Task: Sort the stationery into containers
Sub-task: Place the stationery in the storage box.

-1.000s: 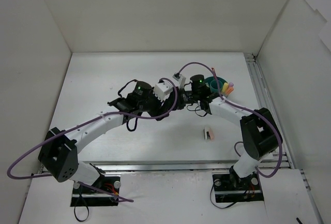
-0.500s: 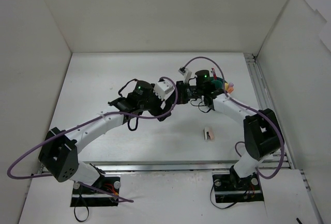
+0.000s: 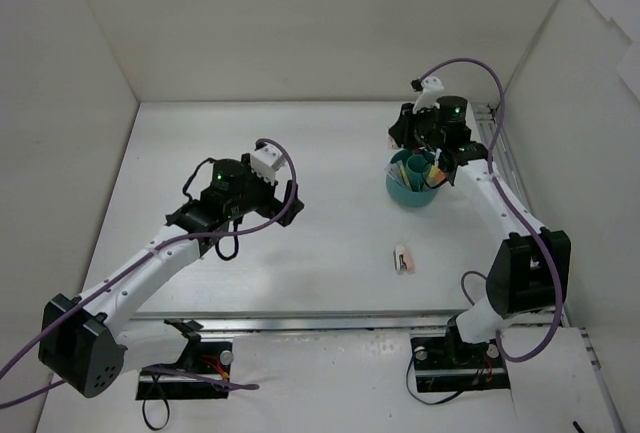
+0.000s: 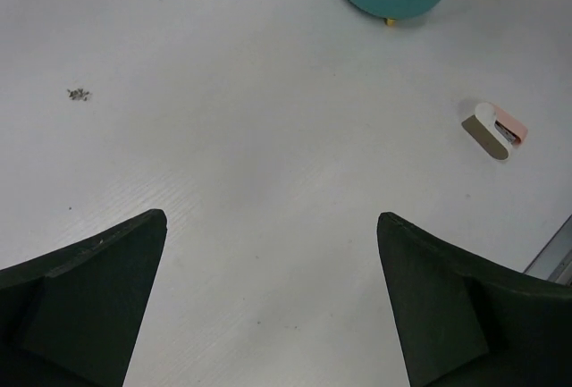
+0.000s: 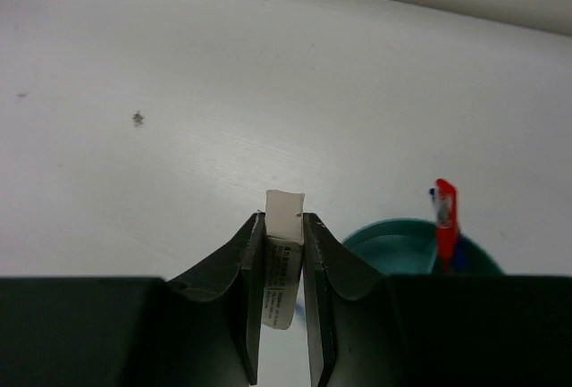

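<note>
Left arm reaches over the left-middle of the table. Left pincer has its jaws wide apart, nothing between them, only bare table below in the left wrist view. Small dark speck on the table, left of centre in that view. Loose stapler, white and pink, lies flat on the table right of centre, apart from both arms, nearer the front edge than the cup; the left wrist view also shows it, well apart from the cup. Teal cup stands upright at the right-rear part of the table. Yellow and orange markers stick up out of it; which compartment they sit in can't be told. Red pen stands upright in the cup, a bit of blue beside it. Right arm runs up the right side. Right pincer is at the far side of the cup, raised off the table, jaws clamped on a white eraser with a printed sleeve. The eraser's plain end pokes out past the fingertips, gripped on both flat sides.
</note>
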You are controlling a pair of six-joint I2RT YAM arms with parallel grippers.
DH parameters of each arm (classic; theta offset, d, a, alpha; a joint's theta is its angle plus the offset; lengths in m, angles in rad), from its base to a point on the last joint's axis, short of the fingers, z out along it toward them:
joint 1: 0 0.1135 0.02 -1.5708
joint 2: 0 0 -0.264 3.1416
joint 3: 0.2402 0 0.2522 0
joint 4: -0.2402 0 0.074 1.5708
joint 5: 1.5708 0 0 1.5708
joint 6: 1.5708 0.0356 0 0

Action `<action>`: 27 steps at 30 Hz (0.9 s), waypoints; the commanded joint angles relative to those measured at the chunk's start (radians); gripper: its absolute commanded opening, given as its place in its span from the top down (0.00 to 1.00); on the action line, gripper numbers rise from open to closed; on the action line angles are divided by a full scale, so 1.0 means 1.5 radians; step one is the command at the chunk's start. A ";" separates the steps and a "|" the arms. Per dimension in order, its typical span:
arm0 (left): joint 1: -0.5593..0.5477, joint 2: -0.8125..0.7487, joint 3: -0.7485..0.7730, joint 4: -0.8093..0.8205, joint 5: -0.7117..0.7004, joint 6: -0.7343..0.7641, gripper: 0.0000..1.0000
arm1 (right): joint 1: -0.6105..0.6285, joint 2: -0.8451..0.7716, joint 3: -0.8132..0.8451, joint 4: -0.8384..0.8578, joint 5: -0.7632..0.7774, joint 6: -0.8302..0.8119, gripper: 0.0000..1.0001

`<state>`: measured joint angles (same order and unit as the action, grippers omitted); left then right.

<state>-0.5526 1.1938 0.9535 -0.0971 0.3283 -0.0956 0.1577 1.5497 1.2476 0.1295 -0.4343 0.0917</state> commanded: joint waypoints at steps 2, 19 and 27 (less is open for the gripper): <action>0.030 -0.027 -0.017 0.035 -0.021 -0.043 0.00 | -0.004 0.019 0.042 0.047 0.109 -0.177 1.00; 0.064 0.021 -0.006 0.014 -0.017 -0.062 0.00 | -0.036 0.160 0.067 0.130 0.112 -0.245 1.00; 0.064 0.021 -0.010 0.006 -0.022 -0.067 0.00 | -0.037 0.156 0.031 0.130 0.107 -0.238 0.94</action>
<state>-0.4641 1.2339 0.8963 -0.1223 0.3031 -0.1837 0.1097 1.8076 1.2934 0.2359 -0.2817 -0.2626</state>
